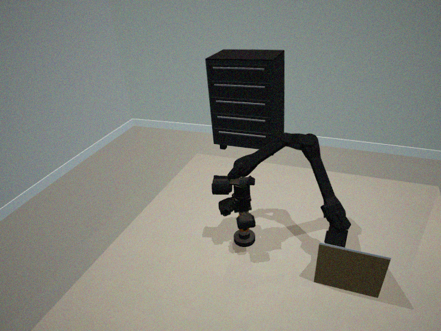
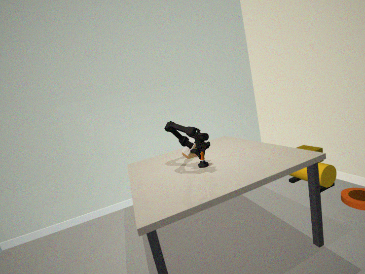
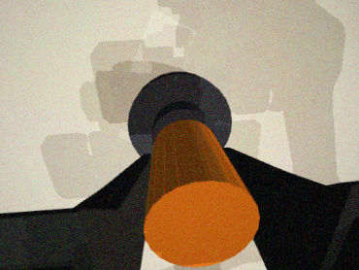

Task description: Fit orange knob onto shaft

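The orange knob [image 1: 242, 230] [image 2: 201, 155] [image 3: 202, 224] is an upright cylinder, directly above the dark round pedestal [image 1: 244, 242] [image 2: 203, 165] [image 3: 215, 99]. My gripper [image 1: 244, 223] [image 2: 201, 154] [image 3: 186, 157] points down and is shut on the knob, one finger on each side. In the exterior view a thin pale sliver shows between the knob's lower end and the pedestal, perhaps the shaft. The knob hides the rest of the shaft. The hole and both flat sides are hidden, so their alignment cannot be told.
An upright panel [image 1: 351, 271] [image 2: 188, 153] stands near the arm's base on the table [image 1: 160, 270] [image 2: 176, 194]. A black drawer cabinet [image 1: 236, 94] stands behind the table. A yellow cylinder [image 2: 326, 175] and an orange ring [image 2: 349, 201] are beyond the table's right side.
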Controlling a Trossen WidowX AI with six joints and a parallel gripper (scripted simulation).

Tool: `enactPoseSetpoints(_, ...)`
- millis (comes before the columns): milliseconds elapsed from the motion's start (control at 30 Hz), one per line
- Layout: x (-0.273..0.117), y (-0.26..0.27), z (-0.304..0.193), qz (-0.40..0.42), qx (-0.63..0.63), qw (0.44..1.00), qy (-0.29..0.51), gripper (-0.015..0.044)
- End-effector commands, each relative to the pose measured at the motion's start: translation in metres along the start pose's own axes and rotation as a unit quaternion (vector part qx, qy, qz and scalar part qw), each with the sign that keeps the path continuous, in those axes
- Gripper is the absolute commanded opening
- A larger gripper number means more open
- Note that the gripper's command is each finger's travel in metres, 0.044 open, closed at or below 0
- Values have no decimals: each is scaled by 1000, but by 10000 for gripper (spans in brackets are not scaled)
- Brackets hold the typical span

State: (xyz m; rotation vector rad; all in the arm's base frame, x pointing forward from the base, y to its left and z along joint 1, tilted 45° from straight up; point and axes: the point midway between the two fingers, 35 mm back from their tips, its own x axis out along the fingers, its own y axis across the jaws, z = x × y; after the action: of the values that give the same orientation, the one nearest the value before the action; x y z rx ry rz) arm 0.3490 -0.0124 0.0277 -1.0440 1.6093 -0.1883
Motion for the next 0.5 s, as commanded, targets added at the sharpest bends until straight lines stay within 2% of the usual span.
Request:
enactPoseSetpoints(0, 0, 0, 0, 0, -15, 1000, 0, 0)
enactPoseSetpoints(467, -8, 1, 1, 1, -12, 1000, -1, 0)
